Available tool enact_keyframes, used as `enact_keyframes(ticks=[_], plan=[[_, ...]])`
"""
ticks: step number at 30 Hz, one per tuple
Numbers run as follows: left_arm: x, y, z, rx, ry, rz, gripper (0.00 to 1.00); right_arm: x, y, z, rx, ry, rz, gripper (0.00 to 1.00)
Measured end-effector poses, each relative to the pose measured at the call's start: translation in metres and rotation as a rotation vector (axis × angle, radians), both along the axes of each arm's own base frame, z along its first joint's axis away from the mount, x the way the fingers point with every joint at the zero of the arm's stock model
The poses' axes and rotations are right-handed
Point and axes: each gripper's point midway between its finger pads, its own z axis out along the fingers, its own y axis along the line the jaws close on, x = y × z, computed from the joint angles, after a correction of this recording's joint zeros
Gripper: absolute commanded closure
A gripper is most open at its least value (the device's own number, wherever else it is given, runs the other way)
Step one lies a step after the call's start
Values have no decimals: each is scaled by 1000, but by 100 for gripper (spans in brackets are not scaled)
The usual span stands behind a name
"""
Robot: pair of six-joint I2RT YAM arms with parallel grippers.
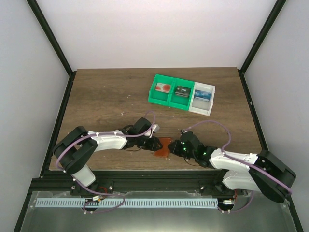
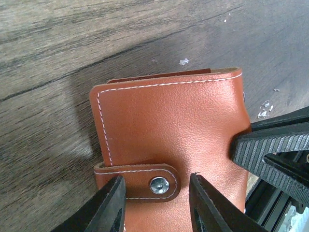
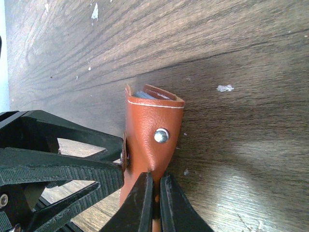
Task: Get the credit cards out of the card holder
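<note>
Both arms lie low and stretched inward across the near edge of the surface (image 1: 106, 96), meeting at 6 o'clock over the holder (image 1: 163, 147). The holder is snapped closed and rests on the wood. The left tool (image 1: 153, 144) comes in from the holder's 9 o'clock. It is released, its fingers spread to either side of the strap's snap (image 2: 159, 184). The right tool (image 1: 175, 146) comes from 3 o'clock, clenched, pinching one leather edge of the holder between nearly closed fingers (image 3: 142, 203). Towards 1 o'clock, side by side, sit a green bin (image 1: 161, 101) and a white bin (image 1: 202, 109). A white card (image 1: 164, 88) with red marks lies in the green bin's left compartment. A blue card (image 1: 203, 94) lies in the white bin.
</note>
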Motion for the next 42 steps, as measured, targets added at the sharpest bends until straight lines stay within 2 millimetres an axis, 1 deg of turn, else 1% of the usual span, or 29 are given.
enact_keyframes(ticks=[5, 7, 11, 14, 19, 23, 24, 27, 31, 33, 36, 39, 42], plan=[[2, -1, -2, 24, -5, -6, 66, 0, -1, 0, -1, -2, -2, 100], [2, 0, -3, 33, -13, -5, 70, 0, -1, 1, -1, -2, -2, 100], [3, 3, -5, 60, -35, -7, 82, 0, -1, 2, 3, -5, -2, 100], [4, 1, -1, 71, -63, -19, 90, 1, -1, 4, 6, -11, -3, 100], [9, 6, -1, 105, -98, -2, 100, 1, -4, 3, -12, -21, -7, 100], [13, 12, -1, 132, -116, 18, 100, 1, -8, 2, -41, -39, 0, 98], [13, 14, -1, 137, -118, 21, 100, 2, -8, 2, -46, -43, 1, 96], [12, 18, 4, 139, -124, 30, 100, 2, -12, 1, -69, -54, -1, 83], [7, 24, 14, 109, -116, 49, 100, 2, -22, -8, -134, -56, -9, 71], [4, 28, 19, 87, -106, 59, 100, 2, -26, -11, -160, -50, -15, 67], [0, 30, 26, 51, -93, 70, 100, 1, -31, -13, -196, -43, -17, 63], [-3, 28, 35, 7, -86, 75, 100, 4, -30, -5, -204, -51, -17, 57], [-5, 22, 49, -52, -82, 73, 100, 6, -25, 7, -178, -70, -12, 52]])
